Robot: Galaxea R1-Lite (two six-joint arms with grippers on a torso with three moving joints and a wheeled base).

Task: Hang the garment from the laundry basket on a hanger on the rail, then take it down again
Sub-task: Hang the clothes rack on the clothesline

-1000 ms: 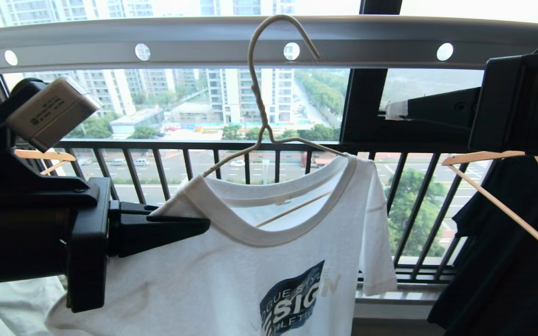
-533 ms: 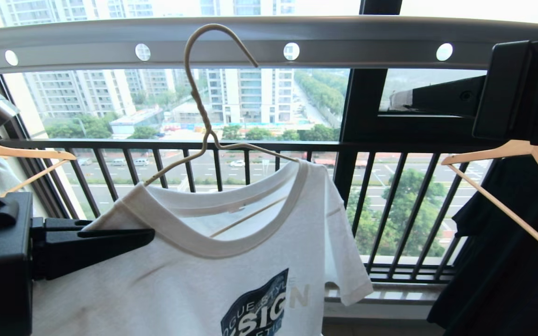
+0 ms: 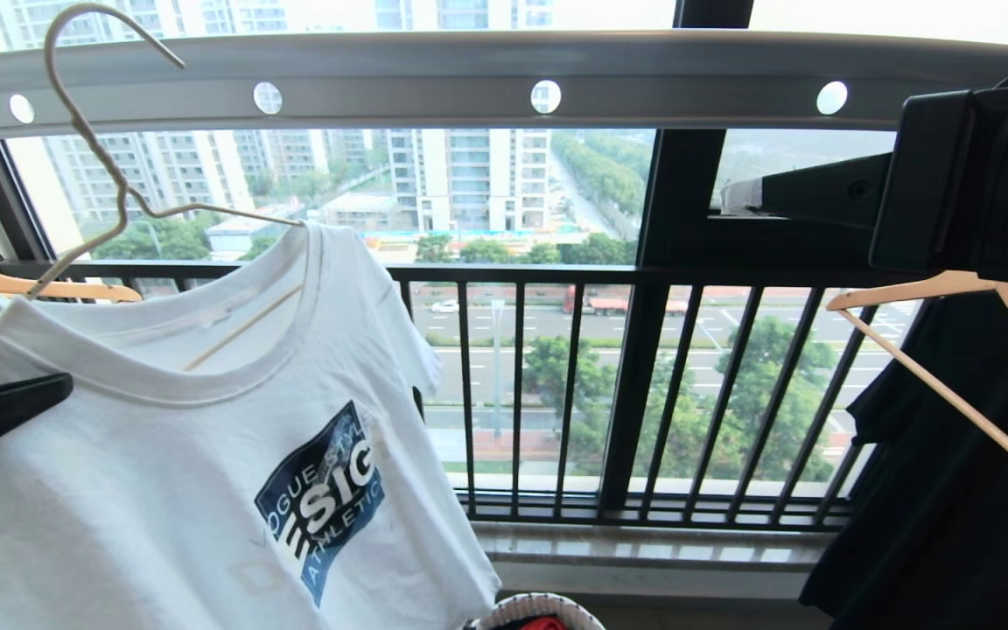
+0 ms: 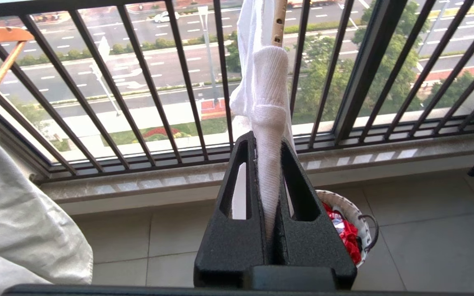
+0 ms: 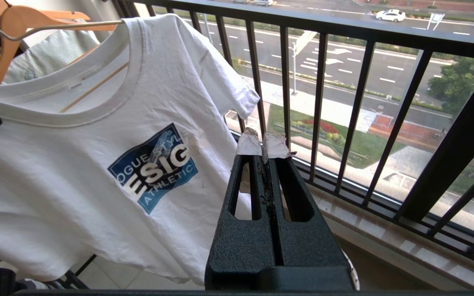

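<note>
Your left gripper pinches the shirt by its shoulder; its hanger sits off the rail, at ten o'clock. Your right gripper idles at three o'clock, fingers pressed together, empty.

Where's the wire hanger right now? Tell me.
In the head view, the hanger is at far left, its hook in front of the rail, carrying the T-shirt that the left gripper pinches.

black window railing, wooden hangers
</note>
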